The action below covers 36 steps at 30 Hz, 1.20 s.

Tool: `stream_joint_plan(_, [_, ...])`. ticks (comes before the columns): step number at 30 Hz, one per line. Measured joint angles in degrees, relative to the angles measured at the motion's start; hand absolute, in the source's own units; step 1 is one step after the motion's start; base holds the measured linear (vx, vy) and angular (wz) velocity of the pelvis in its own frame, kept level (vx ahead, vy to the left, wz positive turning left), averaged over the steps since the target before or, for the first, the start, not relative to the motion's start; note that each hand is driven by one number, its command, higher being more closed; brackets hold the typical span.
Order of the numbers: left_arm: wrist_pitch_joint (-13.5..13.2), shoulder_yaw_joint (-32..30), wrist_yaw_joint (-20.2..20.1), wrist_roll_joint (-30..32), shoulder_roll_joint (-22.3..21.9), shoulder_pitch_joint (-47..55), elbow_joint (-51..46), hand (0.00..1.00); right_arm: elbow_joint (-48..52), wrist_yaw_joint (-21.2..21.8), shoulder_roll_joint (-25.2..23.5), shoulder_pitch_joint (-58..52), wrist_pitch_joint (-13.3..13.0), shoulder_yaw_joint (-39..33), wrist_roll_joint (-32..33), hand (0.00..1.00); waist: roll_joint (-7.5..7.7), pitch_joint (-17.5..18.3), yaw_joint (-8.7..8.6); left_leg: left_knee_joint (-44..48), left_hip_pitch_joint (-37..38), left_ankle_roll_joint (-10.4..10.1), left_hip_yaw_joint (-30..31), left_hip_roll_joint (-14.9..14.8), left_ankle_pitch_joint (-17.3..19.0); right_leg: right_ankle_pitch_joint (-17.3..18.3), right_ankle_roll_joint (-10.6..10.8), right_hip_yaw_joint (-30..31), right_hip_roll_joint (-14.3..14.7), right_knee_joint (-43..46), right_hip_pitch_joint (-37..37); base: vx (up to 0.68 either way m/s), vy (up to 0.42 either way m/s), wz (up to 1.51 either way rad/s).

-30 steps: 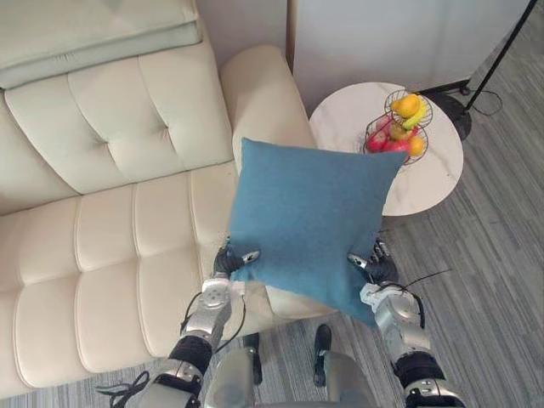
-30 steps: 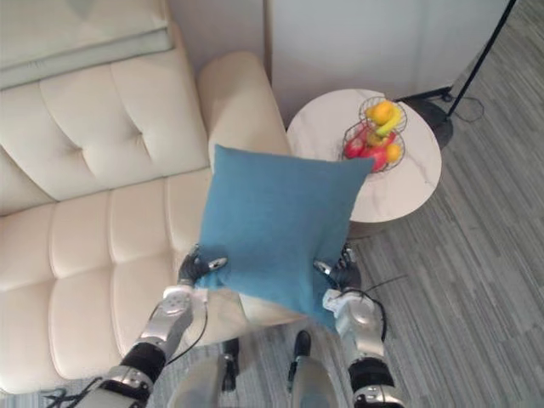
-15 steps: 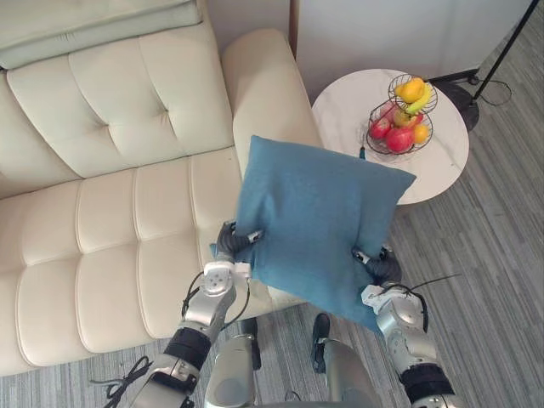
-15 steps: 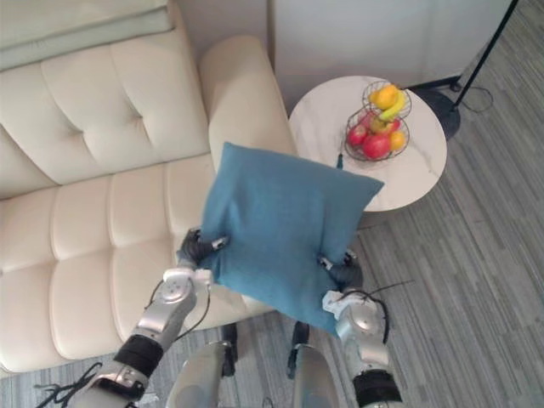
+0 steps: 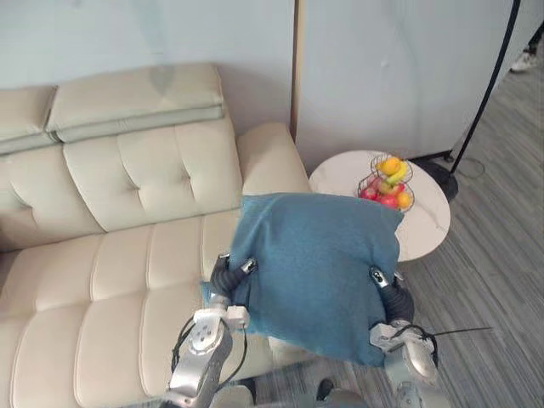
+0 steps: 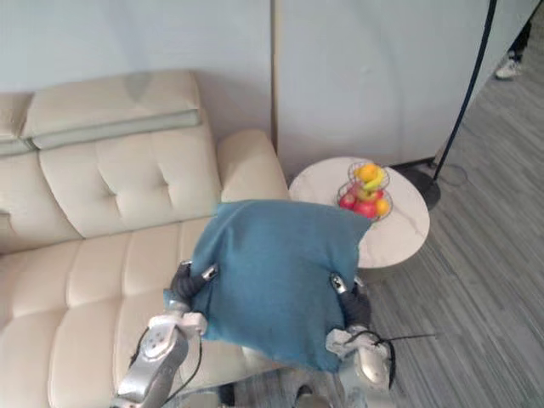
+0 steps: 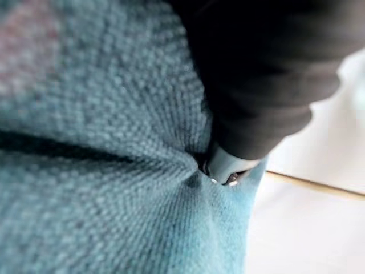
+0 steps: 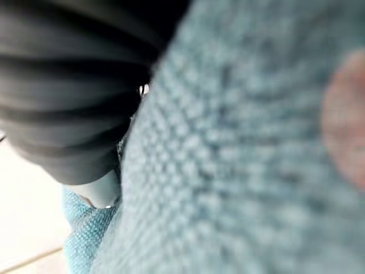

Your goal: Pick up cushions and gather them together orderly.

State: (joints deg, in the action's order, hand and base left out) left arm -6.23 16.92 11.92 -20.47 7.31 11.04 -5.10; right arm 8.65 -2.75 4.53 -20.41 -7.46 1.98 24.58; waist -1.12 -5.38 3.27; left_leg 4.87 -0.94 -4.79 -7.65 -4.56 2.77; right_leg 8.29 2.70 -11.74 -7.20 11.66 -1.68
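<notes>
Both hands pinch the blue cushion [image 5: 319, 263], which hangs between them in front of the robot. The left hand [image 5: 228, 276] has its fingers curled over one side edge, pressing into the cloth. The right hand [image 5: 389, 297] is clamped the same way on the opposite edge. Compared with a second ago the grip has tightened, and the cushion no longer faces up as a flat square. Its top edge now tips away, toward the sofa [image 5: 127, 255] beyond the hands. The whole scene has also slid down and drawn back, so the camera has lifted. The sofa, the round desk [image 5: 429, 223] past the right hand and the fruit basket [image 5: 387, 180] on it have probably not moved. This reads as the carry stage: the cushion is picked up and clear of the seat, but not yet set down anywhere, and where it should be gathered cannot be told from here.
</notes>
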Motion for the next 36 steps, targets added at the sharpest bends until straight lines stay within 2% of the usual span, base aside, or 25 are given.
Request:
stream_joint_plan(3, [-0.81, -0.32, -0.04, -0.08, -0.2, 1.8, -2.54, 1.0, 2.27, 0.0, -0.02, -0.94, -1.24, 0.85, -2.16, 1.0, 0.19, -0.07, 0.32, 2.27, -2.04, 0.08, 2.64, 0.68, -0.06, 0.95, 0.02, -2.96, -0.86, 1.23, 0.85, -0.11, -0.008, 0.58])
stream_joint_plan(6, [-0.89, -0.82, -0.04, -0.08, -0.7, 2.28, -4.84, 1.0, 3.27, -0.12, 0.04, -0.44, -2.17, 0.89, -2.25, 1.0, 0.51, 0.45, 0.39, 4.07, -6.88, 0.28, 4.75, 1.49, 0.92, 2.84, -0.28, -8.12, -3.38, 5.57, -1.88, -0.17, 0.019, 0.98])
stream_joint_plan(7, [-0.95, -1.29, -0.04, -0.08, -1.45, 2.05, -4.96, 1.0, 3.52, -0.97, -0.27, 0.29, -2.23, 0.87, -4.01, 1.0, 1.0, 0.79, 0.2, 4.64, -8.48, 1.56, -1.86, -0.84, 1.97, 1.96, -0.62, -11.0, -4.86, 5.13, -2.54, -0.13, 0.052, 1.05])
stream_joint_plan(8, [-0.98, -1.3, -0.04, -0.08, -1.8, 1.9, -4.95, 1.0, 3.67, -1.37, -0.2, 0.76, -2.37, 0.87, -4.51, 1.0, 1.29, 0.58, 0.15, 6.57, -9.34, 2.69, -4.75, -2.15, 2.05, 1.69, -0.71, -12.21, -5.48, 5.15, -2.57, -0.1, 0.105, 1.09])
stream_joint_plan(9, [-0.97, -1.32, -0.02, -0.25, -2.17, 1.94, -4.76, 1.0, 3.64, -2.52, 0.0, 1.97, -2.41, 0.86, -5.9, 1.0, 1.04, 0.67, 0.33, 11.09, -9.97, 3.36, -9.15, -6.25, 2.15, 1.27, -0.37, -14.03, -6.58, 5.4, -2.24, -0.07, 0.127, 0.7])
stream_joint_plan(10, [-0.98, -1.33, -0.02, -0.7, -2.18, 1.93, -4.6, 1.0, 3.64, -2.87, 0.0, 2.34, -2.42, 0.86, -6.53, 1.0, 1.29, 0.59, 0.31, 12.63, -9.94, 3.51, -10.09, -7.73, 2.06, 1.09, -0.07, -14.61, -7.15, 5.45, -2.08, -0.07, 0.153, 0.72])
stream_joint_plan(12, [-1.79, -1.08, -0.02, -1.79, -2.48, 1.42, -2.59, 1.0, 2.5, -3.29, 0.07, 3.58, -2.83, 0.39, -6.75, 1.0, 0.82, 0.91, -0.03, 16.88, -8.79, 3.54, -12.59, -12.41, 2.04, -0.79, 2.0, -17.0, -9.18, 3.88, -0.12, -0.04, 0.252, 0.7])
stream_joint_plan(13, [-2.4, -0.28, -0.03, -2.08, -2.95, 0.42, -0.28, 1.0, 0.51, -3.69, 0.39, 4.21, -3.35, -0.39, -6.74, 1.0, -0.2, 1.83, -0.27, 18.22, -8.32, 4.13, -14.26, -14.66, 1.34, -2.95, 3.92, -18.56, -9.94, 1.8, 1.38, -0.02, 0.415, 0.74])
stream_joint_plan(14, [-2.55, 0.38, -0.04, -2.09, -3.24, -0.21, 0.77, 1.0, -0.3, -3.9, 0.47, 4.24, -3.52, -1.2, -6.74, 1.0, -0.97, 2.35, -0.32, 17.94, -7.95, 3.28, -15.02, -15.53, 1.28, -4.04, 5.04, -19.46, -10.24, 0.66, 1.93, -0.01, 0.394, 0.82])
stream_joint_plan(15, [-2.92, 1.22, -0.08, -2.12, -3.5, -1.42, 2.68, 1.0, -2.37, -4.41, 0.31, 4.75, -3.59, -2.32, -6.71, 1.0, -1.53, 3.26, -0.65, 15.66, -8.43, -0.97, -15.41, -13.4, 3.46, -5.98, 6.07, -19.72, -11.05, -1.33, 2.26, 0.0, 0.459, 0.91])
stream_joint_plan(16, [-3.15, 1.27, -0.08, -2.13, -2.73, -2.33, 4.15, 1.0, -5.26, -4.61, -0.2, 5.77, -3.55, -2.5, -6.72, 1.0, -0.14, 3.96, -1.72, 12.73, -8.58, -2.83, -14.23, -10.4, 2.8, -6.66, 5.8, -19.28, -12.33, -3.97, 2.8, -0.02, 0.439, 1.22])
stream_joint_plan(17, [-3.1, 1.32, -0.08, -2.24, -1.04, -3.76, 6.88, 1.0, -9.23, -4.71, -1.49, 6.89, -3.34, -2.48, -6.72, 1.0, 2.28, 4.07, -2.68, 9.53, -9.04, -1.29, -12.79, -6.35, 1.04, -7.17, 5.21, -17.54, -12.63, -6.3, 3.0, -0.02, 0.387, 1.02])
stream_joint_plan(19, [-2.91, 1.32, -0.08, -2.31, 0.02, -3.62, 9.13, 1.0, -11.77, -4.71, -2.26, 7.69, -2.81, -2.38, -6.76, 1.0, 3.02, 3.69, -2.48, 9.6, -9.12, -0.4, -12.0, -4.37, 1.31, -8.55, 5.12, -18.22, -12.85, -6.36, 4.1, 0.03, 0.227, 0.51])
stream_joint_plan(20, [-2.68, 1.37, -0.08, -2.34, 0.13, -3.36, 10.76, 1.0, -12.98, -4.72, -2.23, 7.8, -2.26, -2.27, -6.87, 1.0, 2.67, 3.48, -2.25, 10.53, -9.17, 0.8, -11.86, -3.28, 2.15, -10.81, 5.66, -18.77, -14.04, -5.15, 4.23, 0.04, 0.306, 0.34])
stream_joint_plan(22, [-1.73, 1.89, -0.19, -2.33, 0.24, -3.33, 12.02, 1.0, -14.3, -4.76, -1.97, 7.33, -1.41, -2.47, -7.1, 1.0, 1.96, 2.91, -2.22, 10.32, -8.9, 2.35, -10.78, -1.62, 3.17, -12.6, 4.06, -18.44, -16.82, 1.16, 2.35, -0.01, 0.294, 0.32])
stream_joint_plan(23, [-1.72, 2.42, -0.54, -2.32, 0.43, -3.28, 12.05, 1.0, -14.3, -4.87, -1.81, 7.02, -1.26, -2.71, -7.12, 1.0, 1.49, 2.16, -2.27, 9.62, -8.29, 2.86, -10.54, -0.95, 3.94, -14.2, 1.49, -16.21, -18.15, 6.44, -0.1, -0.03, 0.262, 0.12])
stream_joint_plan(24, [-1.74, 2.41, -0.72, -2.3, 0.67, -3.16, 12.02, 1.0, -14.29, -4.83, -1.74, 7.0, -1.07, -2.86, -7.12, 1.0, 0.99, 0.41, -2.52, 7.62, -5.93, 2.99, -10.31, -0.98, 3.9, -12.32, -0.46, -8.0, -17.11, 14.44, -4.69, -0.02, 0.225, 0.06])
stream_joint_plan(25, [-1.73, 2.36, -0.72, -2.31, 0.87, -3.07, 12.02, 1.0, -14.29, -4.81, -2.09, 6.85, -1.06, -2.85, -7.12, 1.0, 0.39, -0.27, -2.86, 6.77, -5.08, 3.12, -10.11, -1.06, 3.85, -9.21, 1.08, -3.95, -14.79, 17.61, -6.41, -0.01, 0.151, -0.01])
stream_joint_plan(26, [-1.72, 2.34, -0.72, -2.31, 1.0, -3.02, 11.97, 1.0, -14.31, -4.74, -2.33, 6.75, -1.06, -2.74, -7.04, 1.0, 0.93, -0.54, -3.37, 4.81, -3.41, 3.69, -10.12, -0.77, 3.45, -4.91, 2.38, 0.62, -10.27, 20.87, -8.49, 0.01, 0.068, -0.02])
stream_joint_plan(28, [-1.74, 2.51, -0.91, -2.3, 1.13, -2.94, 11.66, 1.0, -14.24, -4.45, -2.18, 6.93, -1.1, -2.75, -6.61, 1.0, 1.77, -0.81, -3.65, 0.94, -0.77, 4.24, -11.07, 1.21, 2.97, 0.07, 2.21, 0.94, -4.32, 19.8, -10.69, 0.05, 0.058, 0.01])
stream_joint_plan(29, [-1.69, 2.64, -0.93, -2.22, 1.1, -3.0, 11.12, 1.0, -14.1, -4.45, -1.97, 7.06, -1.12, -2.86, -6.51, 1.0, 2.54, -0.58, -4.23, 0.83, -0.7, 4.72, -11.68, 1.7, 2.65, 0.61, 1.5, -0.36, -2.96, 18.45, -11.67, 0.09, 0.015, 0.06])
stream_joint_plan(31, [-1.16, 2.81, -0.92, -2.11, 1.0, -3.01, 9.72, 1.0, -13.79, -4.48, -1.95, 6.97, -1.13, -3.04, -6.42, 1.0, 2.64, -0.53, -4.42, 1.19, -0.57, 4.74, -12.23, 2.64, 3.11, 0.09, 0.17, -1.64, 0.57, 12.75, -13.3, 0.17, -0.036, 0.09])
stream_joint_plan(33, [-0.6, 2.93, -0.93, -2.06, 1.0, -2.52, 7.68, 1.0, -12.67, -4.49, -1.97, 5.95, -1.11, -3.18, -6.36, 1.0, 2.86, -0.32, -4.87, 2.88, -0.89, 3.74, -11.13, 3.31, 4.84, -2.23, -3.79, 1.35, 2.16, 7.7, -12.52, 0.23, -0.082, 0.32])
stream_joint_plan(35, [-0.4, 3.71, -0.95, -2.06, -0.51, -1.87, 7.54, 1.0, -9.41, -4.49, -1.44, 3.53, -1.01, -3.99, -6.1, 1.0, 0.31, -0.13, -4.66, 7.66, -1.14, 3.0, -10.02, 0.8, 8.0, -1.49, -5.11, -0.87, 3.38, 6.52, -9.41, 0.26, -0.096, 0.33])
stream_joint_plan(36, [-0.39, 3.83, -1.0, -2.09, -0.91, -1.56, 7.54, 1.0, -7.29, -4.53, -1.44, 2.47, -0.95, -4.02, -6.11, 1.0, -0.39, 0.0, -4.69, 11.34, -1.32, 2.7, -9.86, -0.47, 8.62, -1.14, -5.45, -2.32, 3.88, 5.52, -7.39, 0.32, -0.089, 0.35])
